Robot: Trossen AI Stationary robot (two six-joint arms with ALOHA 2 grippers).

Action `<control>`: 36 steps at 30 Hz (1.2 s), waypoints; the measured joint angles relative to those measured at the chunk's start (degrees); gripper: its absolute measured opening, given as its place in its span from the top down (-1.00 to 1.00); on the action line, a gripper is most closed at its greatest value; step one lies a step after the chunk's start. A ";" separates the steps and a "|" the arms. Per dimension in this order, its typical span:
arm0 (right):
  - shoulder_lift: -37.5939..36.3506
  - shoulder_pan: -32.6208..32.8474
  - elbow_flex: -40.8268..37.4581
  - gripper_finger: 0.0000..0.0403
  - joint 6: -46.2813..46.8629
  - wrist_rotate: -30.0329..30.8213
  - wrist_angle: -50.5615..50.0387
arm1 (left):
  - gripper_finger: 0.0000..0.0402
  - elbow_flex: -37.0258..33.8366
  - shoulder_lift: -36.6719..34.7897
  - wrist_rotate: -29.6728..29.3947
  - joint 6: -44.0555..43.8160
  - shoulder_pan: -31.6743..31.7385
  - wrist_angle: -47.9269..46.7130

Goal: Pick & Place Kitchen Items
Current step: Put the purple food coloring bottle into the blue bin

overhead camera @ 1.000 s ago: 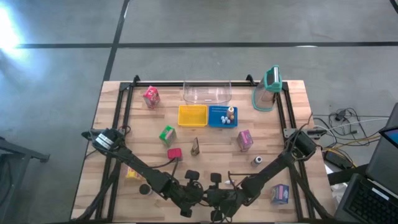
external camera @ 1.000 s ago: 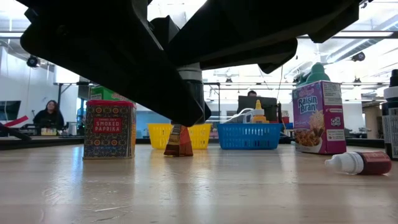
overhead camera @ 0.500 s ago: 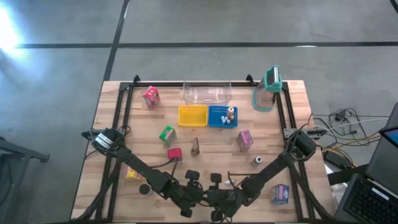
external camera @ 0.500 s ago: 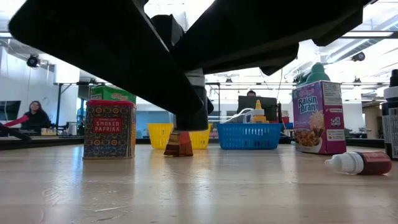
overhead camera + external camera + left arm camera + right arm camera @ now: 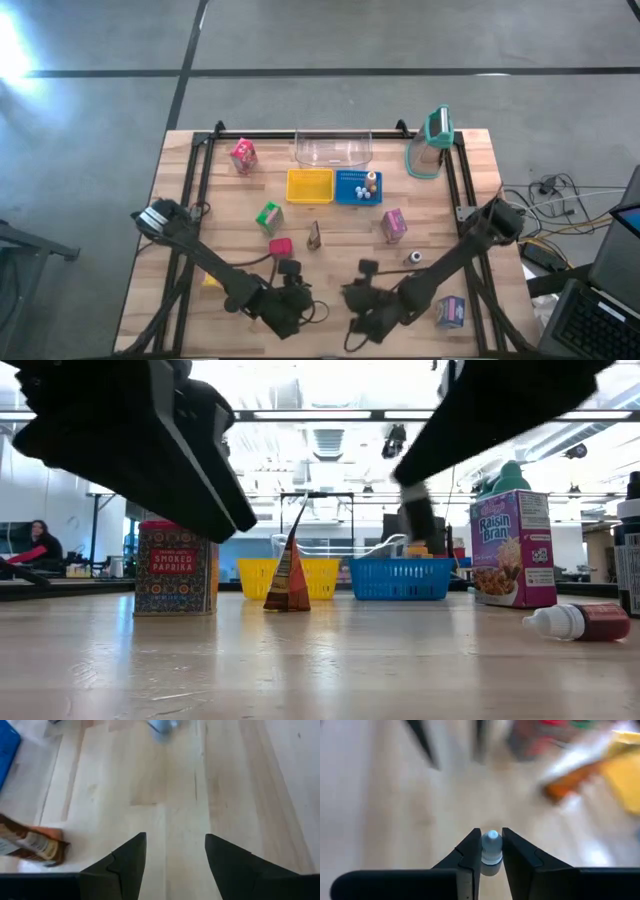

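I see my right gripper point(image 5: 491, 851) hanging low over the table's front, clamped on a small white-capped bottle point(image 5: 491, 848); left gripper point(image 5: 175, 855) spread, empty; bottle's body hidden.

The right gripper point(image 5: 491, 851) pinches a small white-capped bottle point(image 5: 491, 847) between its dark fingers point(image 5: 468, 855), above the pale wooden table point(image 5: 385, 810); everything beyond is blurred.

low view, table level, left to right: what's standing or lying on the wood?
Smoked paprika tin → brown cone-shaped packet → yellow basket → blue basket → Raisin Bran carton → small bottle lying on its side.
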 joint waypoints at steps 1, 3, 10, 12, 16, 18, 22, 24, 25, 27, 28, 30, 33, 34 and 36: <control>-1.44 -0.38 0.00 0.72 1.53 0.90 -4.01 | -0.04 -0.02 -0.09 -0.26 -0.16 0.00 -0.03; -4.30 -1.56 0.00 0.72 3.47 2.58 -9.23 | -0.04 -0.02 -0.13 -0.58 -0.17 0.14 0.73; -15.65 -7.63 -4.17 0.68 -1.01 4.65 -11.62 | -0.04 0.04 -0.15 -3.68 4.00 0.39 4.23; -19.06 -10.18 -6.92 0.69 -2.42 4.64 -10.65 | -0.04 0.04 -0.15 -5.31 4.02 0.45 4.17; -25.72 -16.11 -14.62 0.72 -7.75 3.80 -1.51 | -0.03 -0.16 -0.17 -8.00 4.95 0.51 4.82; -28.97 -19.88 -18.83 0.72 -11.93 0.67 6.74 | -0.03 -0.62 -0.24 -8.67 6.13 0.78 7.41; -32.92 -28.35 -26.12 0.70 -18.46 -5.30 20.63 | -0.03 -2.76 -0.36 -8.42 10.05 1.86 14.53; -33.89 -32.15 -28.48 0.69 -19.73 -6.47 23.99 | -0.03 -4.90 -0.53 -7.18 11.58 2.76 20.14; -33.93 -33.72 -29.26 0.69 -20.20 -7.17 25.74 | -0.03 -6.27 -0.80 -6.08 12.23 3.36 22.63; -33.40 -36.06 -30.26 0.69 -20.84 -7.94 28.27 | -0.03 -9.09 -1.30 -2.89 13.03 4.81 28.75; -32.83 -36.85 -30.45 0.69 -21.05 -8.00 28.76 | -0.03 -10.64 -1.75 -0.95 13.30 5.63 31.43; -31.14 -38.06 -30.42 0.69 -21.38 -8.06 31.40 | -0.03 -13.88 -2.44 1.88 13.52 7.29 36.43; -27.69 -38.79 -30.28 0.69 -21.54 -8.02 36.02 | -0.03 -17.92 -3.60 5.13 14.29 9.33 44.25; -26.61 -38.94 -30.14 0.69 -21.68 -7.99 37.24 | -0.03 -18.75 -4.04 5.86 14.31 9.83 45.59; -23.78 -39.19 -29.97 0.69 -22.22 -6.75 39.15 | -0.03 -20.17 -5.21 6.97 13.59 10.29 46.31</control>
